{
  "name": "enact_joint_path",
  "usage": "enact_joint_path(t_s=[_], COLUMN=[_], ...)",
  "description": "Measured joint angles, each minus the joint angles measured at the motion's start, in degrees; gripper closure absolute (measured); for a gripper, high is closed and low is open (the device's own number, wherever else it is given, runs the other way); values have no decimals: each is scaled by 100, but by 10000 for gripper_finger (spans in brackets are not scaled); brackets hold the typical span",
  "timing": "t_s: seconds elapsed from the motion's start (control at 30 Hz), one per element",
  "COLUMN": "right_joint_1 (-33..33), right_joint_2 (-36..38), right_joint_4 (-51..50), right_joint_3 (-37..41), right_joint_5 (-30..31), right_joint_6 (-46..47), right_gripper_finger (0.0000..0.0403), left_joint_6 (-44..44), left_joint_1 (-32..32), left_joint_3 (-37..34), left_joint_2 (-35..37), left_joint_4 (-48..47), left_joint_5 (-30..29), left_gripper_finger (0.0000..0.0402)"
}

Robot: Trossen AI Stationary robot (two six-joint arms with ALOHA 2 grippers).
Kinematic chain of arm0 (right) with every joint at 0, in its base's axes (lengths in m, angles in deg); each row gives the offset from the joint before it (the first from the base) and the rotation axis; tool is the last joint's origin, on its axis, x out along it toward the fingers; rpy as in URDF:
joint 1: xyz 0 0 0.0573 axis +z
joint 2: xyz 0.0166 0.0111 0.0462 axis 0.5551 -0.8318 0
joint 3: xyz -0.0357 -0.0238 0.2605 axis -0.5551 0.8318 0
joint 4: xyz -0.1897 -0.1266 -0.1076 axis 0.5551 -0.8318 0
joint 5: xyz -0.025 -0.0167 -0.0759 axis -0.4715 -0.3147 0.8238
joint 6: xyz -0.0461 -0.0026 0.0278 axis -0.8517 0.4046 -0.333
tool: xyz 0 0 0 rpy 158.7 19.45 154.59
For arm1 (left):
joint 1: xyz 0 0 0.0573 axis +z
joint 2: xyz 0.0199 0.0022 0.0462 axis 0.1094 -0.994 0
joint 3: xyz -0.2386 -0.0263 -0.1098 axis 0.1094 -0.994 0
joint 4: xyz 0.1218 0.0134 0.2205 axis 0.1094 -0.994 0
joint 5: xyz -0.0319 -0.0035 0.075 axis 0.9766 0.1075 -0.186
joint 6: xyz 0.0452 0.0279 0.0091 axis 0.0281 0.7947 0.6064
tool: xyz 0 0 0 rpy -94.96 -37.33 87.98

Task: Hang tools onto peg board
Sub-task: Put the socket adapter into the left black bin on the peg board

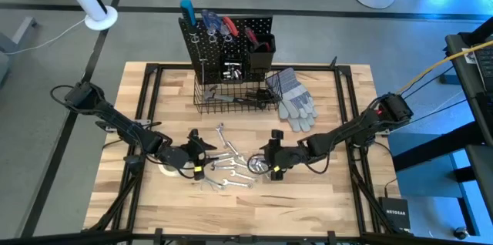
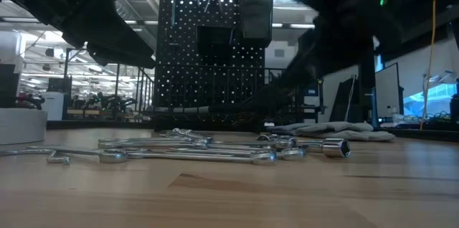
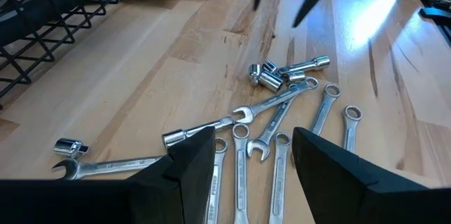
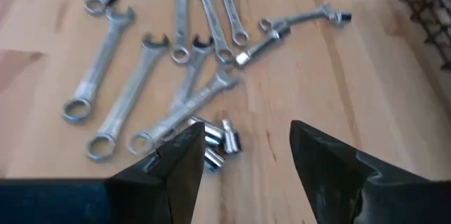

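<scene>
Two arms at the table; one peg board [image 1: 231,41]; one pair of grey gloves [image 1: 295,95]; ahead of the right gripper's [image 4: 243,150] open jaws, about nine silver wrenches [image 4: 151,76]; just before them, a cluster of three sockets [image 4: 218,143].

So the wrenches [image 1: 227,164] are scattered in a pile mid-bench [image 1: 323,206], a few small sockets [image 4: 215,143] lying right among them. My left pincer [image 1: 202,152] sits at the pile's left edge, my right pincer [image 1: 271,159] at its right edge, both above the bench with the wrenches between them. The peg board [image 1: 231,45] stands behind the pile at the bench's back edge, its basket [image 1: 231,99] at the base, and the gloves [image 1: 295,99] lie just right of that basket.
</scene>
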Motion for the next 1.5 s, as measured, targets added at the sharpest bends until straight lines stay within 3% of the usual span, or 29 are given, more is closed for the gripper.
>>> enact_joint_path(t_s=[0.2, 0.43, 1.5], right_joint_1=[-460, -861, -1166], right_joint_2=[-60, -576, -844], right_joint_4=[661, 1172, 1357], right_joint_3=[382, 401, 401], right_joint_5=[-579, -1679, -1910], right_joint_6=[19, 0, -465], right_gripper_finger=[189, 189, 189], left_joint_6=[4, 7, 118], left_joint_1=[0, 0, 0], left_joint_3=[0, 0, 0], left_joint_2=[0, 0, 1], left_joint_4=[-2, -10, -13], left_joint_5=[-1, -2, -2], left_gripper_finger=[219, 219, 219])
